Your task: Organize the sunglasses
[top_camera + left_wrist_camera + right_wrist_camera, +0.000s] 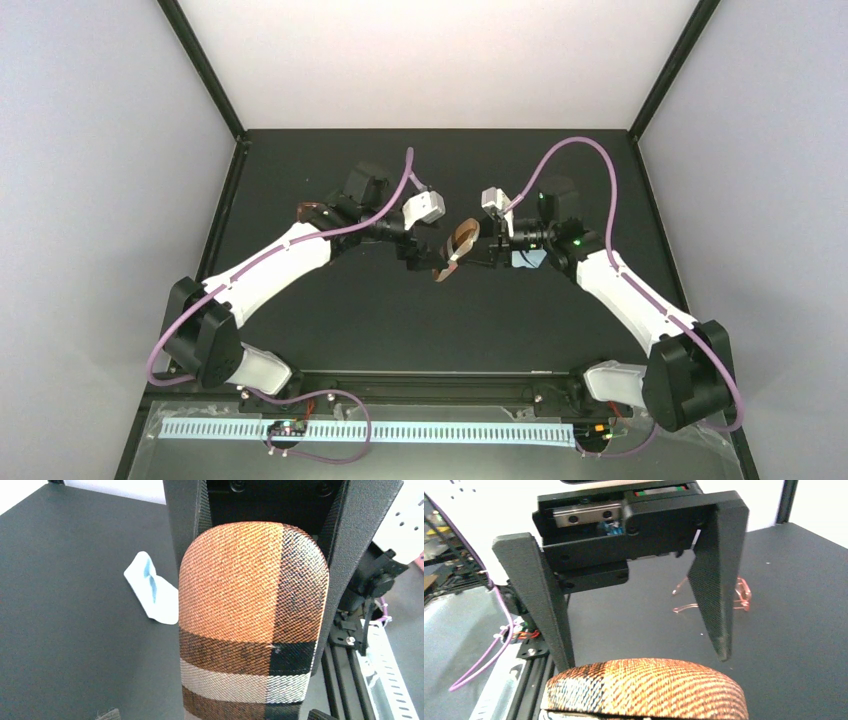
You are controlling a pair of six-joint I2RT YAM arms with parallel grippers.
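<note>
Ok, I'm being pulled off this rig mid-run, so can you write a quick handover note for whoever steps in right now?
Left gripper: jaws on either side of the striped case; grip unclear.
Right gripper: jaws spread, tips at the case's other end; grip also unclear.
Sunglasses: lying on the table beyond the left arm, outside the case, in neither gripper.
Blue cloth: on the table near the right arm.
Done: both grippers are at the case.
Left: the sunglasses have not been picked up; they probably go into the case.

brown plaid case (250, 610) (pale stripes), light-blue cloth (150, 592) lying on black table (60, 630)
</note>
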